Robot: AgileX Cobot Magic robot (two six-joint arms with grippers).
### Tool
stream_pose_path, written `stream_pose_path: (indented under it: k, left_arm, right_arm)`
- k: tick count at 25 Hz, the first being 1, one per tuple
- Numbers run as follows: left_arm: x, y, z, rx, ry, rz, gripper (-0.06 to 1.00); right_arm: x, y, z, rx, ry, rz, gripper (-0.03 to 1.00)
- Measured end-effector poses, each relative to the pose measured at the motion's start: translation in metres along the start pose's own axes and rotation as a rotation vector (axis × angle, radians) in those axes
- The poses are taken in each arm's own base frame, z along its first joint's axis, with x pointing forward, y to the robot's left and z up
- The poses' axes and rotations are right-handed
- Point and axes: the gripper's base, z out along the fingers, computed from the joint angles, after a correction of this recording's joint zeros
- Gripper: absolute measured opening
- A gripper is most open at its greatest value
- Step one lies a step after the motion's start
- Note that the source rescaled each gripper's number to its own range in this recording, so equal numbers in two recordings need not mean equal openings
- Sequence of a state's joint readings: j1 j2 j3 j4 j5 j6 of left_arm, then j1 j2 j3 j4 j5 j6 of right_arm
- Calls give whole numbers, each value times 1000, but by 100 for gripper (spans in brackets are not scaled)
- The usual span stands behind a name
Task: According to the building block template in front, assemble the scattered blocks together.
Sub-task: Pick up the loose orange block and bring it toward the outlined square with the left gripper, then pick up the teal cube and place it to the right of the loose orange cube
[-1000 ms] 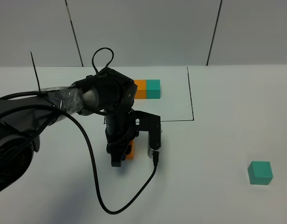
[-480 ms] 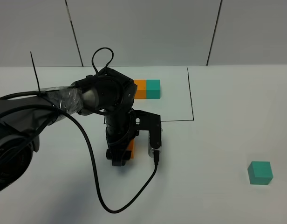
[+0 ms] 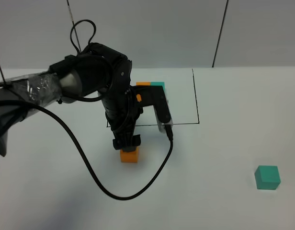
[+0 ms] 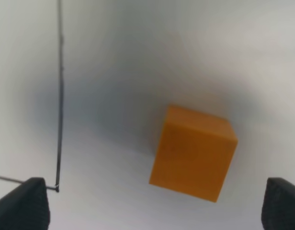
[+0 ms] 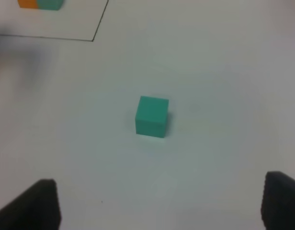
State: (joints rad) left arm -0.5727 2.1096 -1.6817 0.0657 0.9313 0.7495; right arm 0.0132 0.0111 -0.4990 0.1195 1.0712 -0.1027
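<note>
The loose orange cube (image 3: 129, 155) lies on the white table just in front of the drawn black rectangle (image 3: 196, 98). My left gripper (image 3: 126, 143) hangs just above its far side, open and empty. In the left wrist view the orange cube (image 4: 193, 153) sits free between the wide-apart fingertips (image 4: 24, 203). The loose teal cube (image 3: 267, 177) lies far right near the front. In the right wrist view the teal cube (image 5: 152, 116) lies ahead of my open right gripper (image 5: 159, 206). The template (image 3: 158, 85) is mostly hidden behind the left arm; it also shows in the right wrist view (image 5: 40, 4).
A black cable (image 3: 114, 189) loops from the left arm over the table in front of the orange cube. The grey panelled wall (image 3: 147, 33) stands behind the table. The right arm is out of the exterior high view.
My left gripper has let go of the orange cube and risen, moving back toward the template. The cube now rests on the table. The teal cube has not moved.
</note>
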Motion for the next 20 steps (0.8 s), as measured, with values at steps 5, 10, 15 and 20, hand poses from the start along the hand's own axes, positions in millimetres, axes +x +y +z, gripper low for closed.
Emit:
stream_pose_path:
  k: [5,10,15,20]
  left_arm:
    - [25,21,-34,-83,-5,-321,99]
    - [88,53,-63,-107,35,-613,96]
    - [161,67,-89,-115,-48,-872,94]
    - [225,48,-111,-228,-129,-1029,92]
  right_arm:
    - [0,0,0,0,0,0,72]
    - [0,0,0,0,0,0,72]
    - [0,0,0,0,0,0,72]
    - [0,0,0,0,0,0,72]
